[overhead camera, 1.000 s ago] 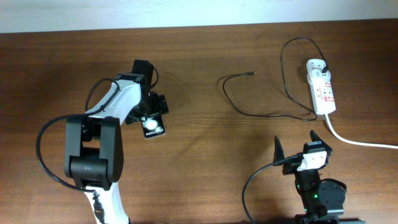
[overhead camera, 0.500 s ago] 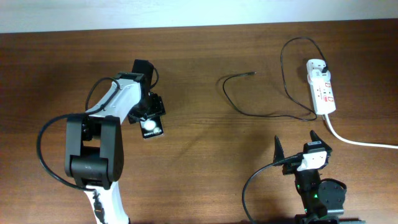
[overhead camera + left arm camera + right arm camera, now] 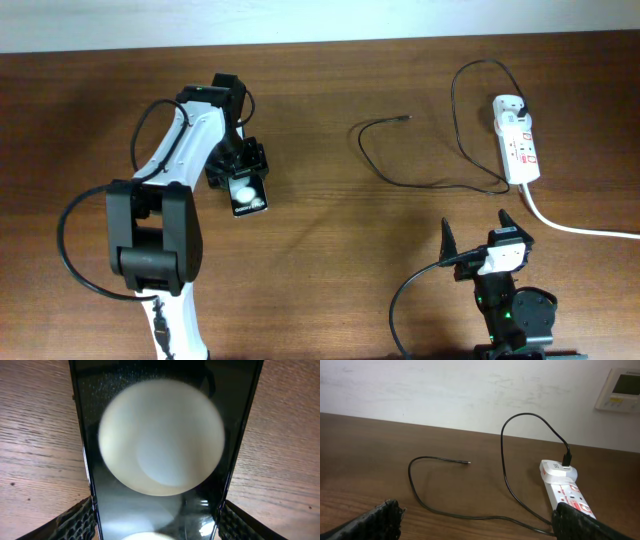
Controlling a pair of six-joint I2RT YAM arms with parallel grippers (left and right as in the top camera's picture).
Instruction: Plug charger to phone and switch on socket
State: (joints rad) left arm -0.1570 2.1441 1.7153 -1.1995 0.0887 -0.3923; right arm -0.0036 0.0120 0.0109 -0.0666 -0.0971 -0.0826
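The black phone is held just above the table with a white glare spot on its screen. My left gripper is shut on it, with the fingers against both long edges of the phone. The black charger cable loops across the table, its small tip lying free and its plug head in the white socket strip. My right gripper is open and empty, near the front edge. In the right wrist view the cable and the strip lie ahead of the gripper.
A thick white cord runs from the strip to the right edge. A pale wall borders the far edge of the table, with a wall panel at the right.
My left gripper has risen slightly and turned, taking the phone with it; the phone is now a little above the table. The right arm, cable and strip have not moved.
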